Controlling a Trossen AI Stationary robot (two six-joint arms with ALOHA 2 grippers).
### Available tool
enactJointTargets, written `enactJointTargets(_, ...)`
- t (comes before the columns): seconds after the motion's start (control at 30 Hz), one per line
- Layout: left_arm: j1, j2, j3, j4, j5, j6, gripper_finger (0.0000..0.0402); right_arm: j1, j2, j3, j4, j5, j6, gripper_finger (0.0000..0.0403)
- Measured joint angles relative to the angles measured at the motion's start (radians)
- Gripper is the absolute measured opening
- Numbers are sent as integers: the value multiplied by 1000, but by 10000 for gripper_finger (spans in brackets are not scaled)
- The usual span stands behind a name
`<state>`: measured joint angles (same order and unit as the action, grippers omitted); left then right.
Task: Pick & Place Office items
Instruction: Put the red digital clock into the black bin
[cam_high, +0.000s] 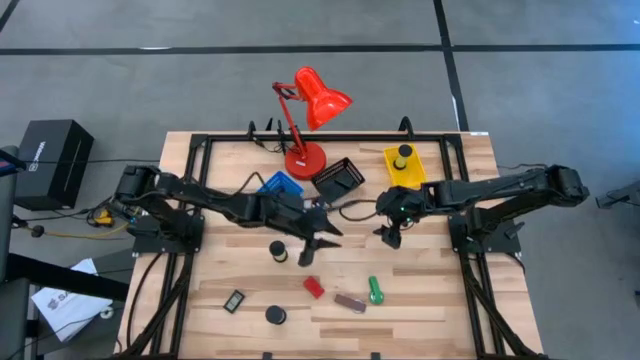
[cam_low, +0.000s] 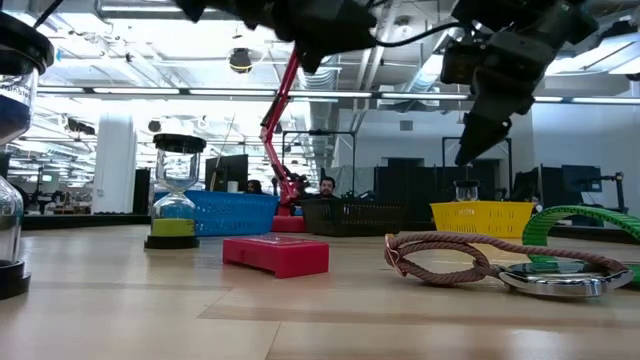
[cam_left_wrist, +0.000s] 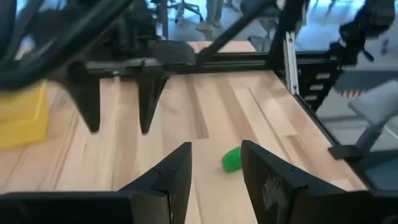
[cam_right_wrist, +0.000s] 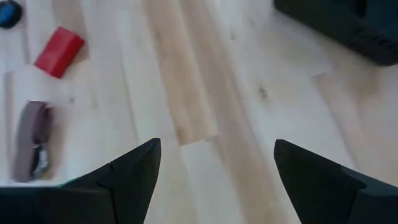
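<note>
L hand (cam_high: 312, 255) hangs over mid tabletop (cam_high: 440, 300), fingers partly apart w/ nothing between them; in its wrist view the gap frames bare wood, green-strapped watch lying just beyond the tips. R hand (cam_high: 388, 238) hovers nearby toward the yellow tray (cam_high: 403, 166), fingers spread wide, empty, bare planks under it in its wrist view. Items on the wood: black round piece (cam_high: 278, 251) just beside L hand, red block (cam_high: 314, 287) below it, green-strapped watch near brown-strapped watch (cam_high: 350, 302), small black rectangle (cam_high: 234, 300) and another black round piece (cam_high: 275, 315) toward the front edge. One round item (cam_high: 403, 153) sits in the yellow tray. Blue tray (cam_high: 280, 186) and black tray (cam_high: 338, 179) at the back beside red lamp (cam_high: 305, 120)
</note>
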<state>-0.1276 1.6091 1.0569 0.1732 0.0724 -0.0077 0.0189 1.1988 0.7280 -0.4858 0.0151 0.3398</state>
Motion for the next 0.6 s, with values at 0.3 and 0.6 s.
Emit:
enactJointTargets(0.3, -177, 99, 177, -327, -137, 79, 134, 144, 0, 0, -49, -23, 127, 304)
enactJointTargets(0.6, -216, 242, 180, -375, -95, 28, 134, 254, 0, 0, -42, -20, 127, 304)
